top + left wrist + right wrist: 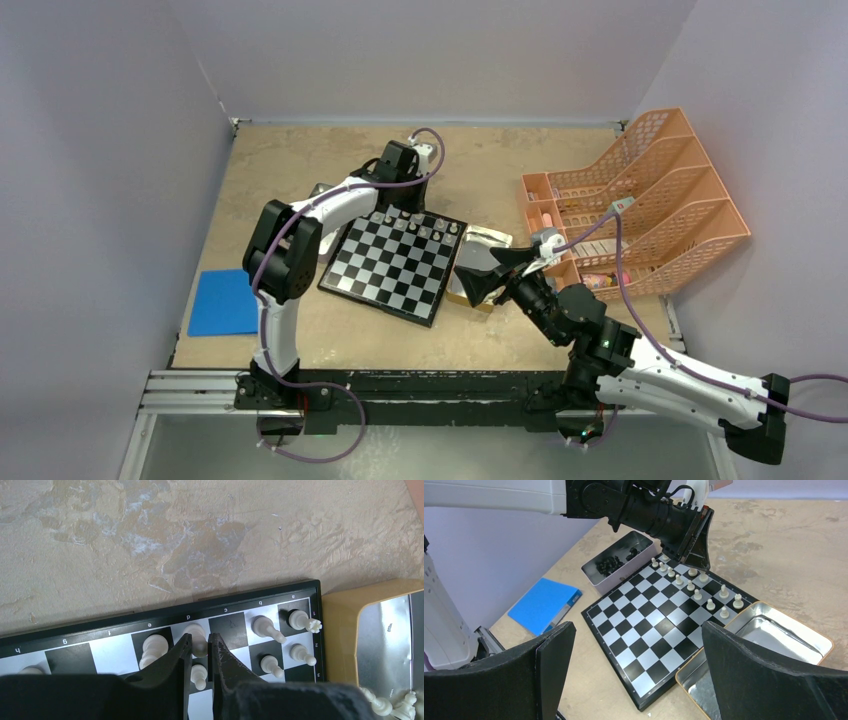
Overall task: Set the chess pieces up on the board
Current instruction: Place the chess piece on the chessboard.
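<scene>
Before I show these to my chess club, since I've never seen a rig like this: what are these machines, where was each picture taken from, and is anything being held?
These are two robot arms bolted at a table's near edge. One picture looks down from above; the other two come from cameras on each wrist. The left gripper is closed on a cream-white chess piece at the far row of the black-and-silver chessboard, where other cream pieces stand. The right gripper hangs open and empty near a gold-rimmed metal tray. A metal tin of black pieces, a blue folder and an orange plastic rack also lie there.
</scene>
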Robot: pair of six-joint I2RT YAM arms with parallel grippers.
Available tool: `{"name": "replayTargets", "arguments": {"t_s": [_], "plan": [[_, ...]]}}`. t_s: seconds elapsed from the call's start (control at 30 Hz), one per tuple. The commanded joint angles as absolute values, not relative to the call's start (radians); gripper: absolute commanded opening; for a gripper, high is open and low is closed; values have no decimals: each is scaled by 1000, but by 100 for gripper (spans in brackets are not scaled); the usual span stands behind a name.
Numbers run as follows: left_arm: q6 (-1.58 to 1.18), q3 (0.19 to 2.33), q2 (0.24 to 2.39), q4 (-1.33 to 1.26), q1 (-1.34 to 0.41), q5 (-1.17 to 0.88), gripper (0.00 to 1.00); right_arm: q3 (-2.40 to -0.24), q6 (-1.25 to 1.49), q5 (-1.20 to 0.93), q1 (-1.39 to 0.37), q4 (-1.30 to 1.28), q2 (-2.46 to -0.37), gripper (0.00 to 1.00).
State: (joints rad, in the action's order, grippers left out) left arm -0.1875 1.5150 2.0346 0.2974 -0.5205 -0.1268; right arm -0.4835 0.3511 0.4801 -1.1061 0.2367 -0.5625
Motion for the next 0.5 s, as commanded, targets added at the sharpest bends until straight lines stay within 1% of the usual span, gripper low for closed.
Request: {"name": "replayTargets", "arguments": {"t_s": [0.0, 0.1, 0.17, 0.27, 0.47], "plan": [[-160, 1552, 2034, 320, -528, -135, 10, -500, 357, 492, -1111, 271, -560, 99], [-163, 1550, 2034, 323, -529, -124, 6, -499, 356, 493, -1111, 270, -562, 99], [-164, 1546, 2034, 324, -529, -119, 5, -500, 351, 500, -1111, 270, -566, 99], [-164, 1544, 2036, 322, -530, -117, 10, -502, 346, 506, -1111, 270, -570, 99], [-167, 1548, 2032, 325, -529, -121, 16, -495, 343, 508, -1111, 286, -579, 99]]}}
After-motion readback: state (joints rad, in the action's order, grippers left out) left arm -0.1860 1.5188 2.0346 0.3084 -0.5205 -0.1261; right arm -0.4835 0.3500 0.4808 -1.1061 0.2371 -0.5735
